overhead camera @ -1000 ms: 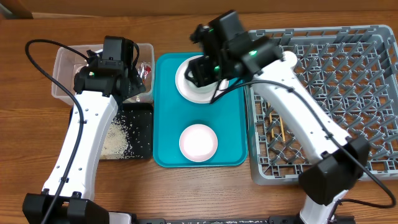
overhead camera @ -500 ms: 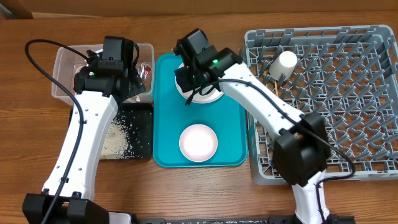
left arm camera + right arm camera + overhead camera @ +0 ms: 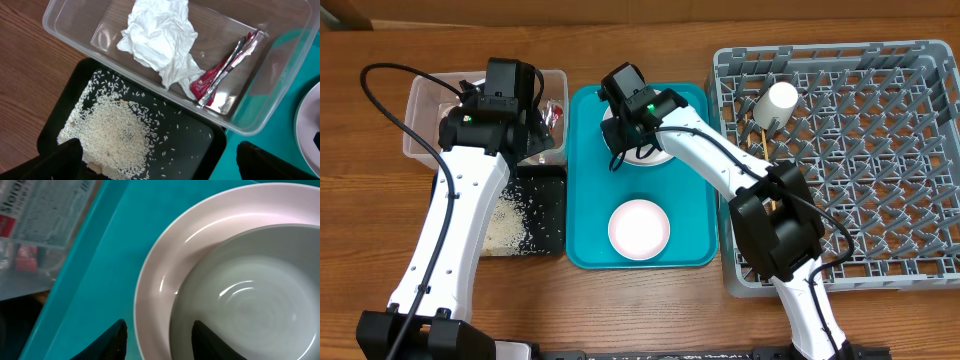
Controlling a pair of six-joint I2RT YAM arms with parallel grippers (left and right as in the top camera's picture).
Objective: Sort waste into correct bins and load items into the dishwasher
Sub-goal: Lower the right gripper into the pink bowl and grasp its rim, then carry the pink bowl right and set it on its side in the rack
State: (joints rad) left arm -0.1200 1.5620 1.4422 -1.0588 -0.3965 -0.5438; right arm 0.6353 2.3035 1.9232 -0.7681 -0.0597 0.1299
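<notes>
my left gripper (image 3: 165, 161) is spread wide with nothing in it, hanging over the black tray (image 3: 197, 150) with the rice (image 3: 115, 135) on it. the tissue (image 3: 157, 37) and wrapper (image 3: 222, 70) sit in the tub (image 3: 280, 100) just beside it. my right gripper (image 3: 160, 340) is part open, straddling the rim of the plate (image 3: 155, 280) and the bowl (image 3: 250, 305) in it, on the teal tray (image 3: 100, 280). can't tell if it's touching. the second bowl (image 3: 639, 228) shares that tray, and the cup (image 3: 779, 102) is in the rack (image 3: 880, 200).
</notes>
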